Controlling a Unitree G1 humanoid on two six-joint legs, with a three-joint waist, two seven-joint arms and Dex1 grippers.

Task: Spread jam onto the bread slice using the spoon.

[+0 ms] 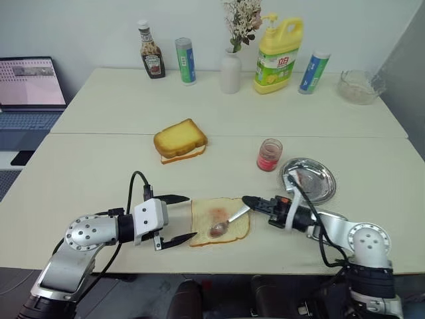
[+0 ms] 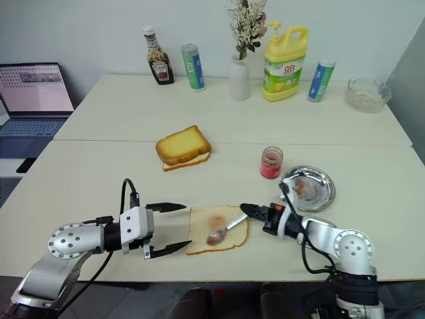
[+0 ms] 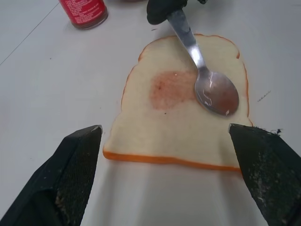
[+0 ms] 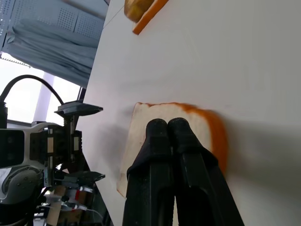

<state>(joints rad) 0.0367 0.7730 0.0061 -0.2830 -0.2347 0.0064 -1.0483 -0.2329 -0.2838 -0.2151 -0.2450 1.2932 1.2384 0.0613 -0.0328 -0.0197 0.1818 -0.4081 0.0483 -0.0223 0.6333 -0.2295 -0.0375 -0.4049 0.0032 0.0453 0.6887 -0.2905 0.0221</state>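
The right gripper [image 1: 247, 200] has its fingers clamped on the handle of the spoon [image 1: 228, 222]. The spoon's long axis runs from the fingers toward about eight o'clock in the head view, with its bowl resting on the bread slice [image 1: 220, 221] just beside a pink smear of jam [image 3: 171, 88]. The slice lies flat on the surface [image 1: 99, 173], between the two arms. The left gripper [image 1: 180, 218] waits at the slice's nine o'clock edge — fingers spread wide, holding nothing. Spreading likely falls to the right arm — a sweep along that axis.
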